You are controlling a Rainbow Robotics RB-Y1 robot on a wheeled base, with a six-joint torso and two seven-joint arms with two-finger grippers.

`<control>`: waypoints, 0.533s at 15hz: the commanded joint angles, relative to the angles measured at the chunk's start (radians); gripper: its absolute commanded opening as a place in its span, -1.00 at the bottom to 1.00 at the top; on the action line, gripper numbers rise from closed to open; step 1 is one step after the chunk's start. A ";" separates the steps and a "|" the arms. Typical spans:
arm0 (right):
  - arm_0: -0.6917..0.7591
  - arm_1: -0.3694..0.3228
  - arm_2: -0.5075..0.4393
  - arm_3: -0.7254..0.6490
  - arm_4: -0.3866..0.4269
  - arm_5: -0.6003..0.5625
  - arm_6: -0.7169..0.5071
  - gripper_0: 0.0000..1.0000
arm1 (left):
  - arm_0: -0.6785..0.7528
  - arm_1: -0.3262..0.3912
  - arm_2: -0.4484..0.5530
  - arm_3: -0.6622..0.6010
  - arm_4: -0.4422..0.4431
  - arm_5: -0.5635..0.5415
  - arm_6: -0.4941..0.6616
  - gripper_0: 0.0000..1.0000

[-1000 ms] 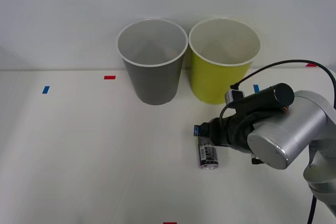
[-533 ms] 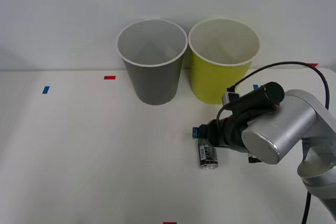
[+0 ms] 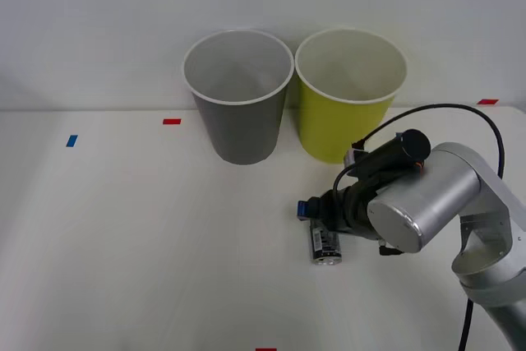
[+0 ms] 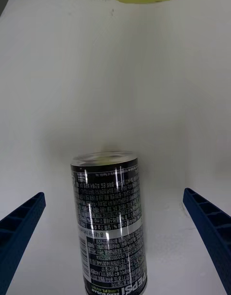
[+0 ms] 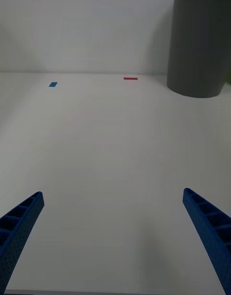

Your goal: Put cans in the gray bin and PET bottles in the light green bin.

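Your right end effector (image 4: 115, 242) is low over the table (image 3: 123, 244), released, its blue fingers (image 4: 21, 232) spread wide on either side of the can (image 3: 325, 246) without touching it. The can lies on its side on the table, just in front of the light green bin (image 3: 349, 92) and to the right of the gray bin (image 3: 239, 96). The two bins stand upright side by side at the far edge, nearly touching. Your left end effector (image 5: 115, 242) is also released, hovering over bare table on the left, with the gray bin ahead of it and red tape (image 5: 130, 78) and blue tape (image 5: 53, 84) markers beyond.
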 commanded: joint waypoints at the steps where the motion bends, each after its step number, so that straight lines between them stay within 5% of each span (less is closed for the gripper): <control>1: -0.017 0.033 -0.001 0.043 0.010 0.000 0.002 1.00 | 0.000 0.000 0.000 0.000 0.000 0.000 0.000 1.00; 8: -0.022 0.059 0.007 0.088 0.041 0.000 -0.001 1.00 | 0.000 0.000 0.000 0.000 0.000 0.000 0.000 1.00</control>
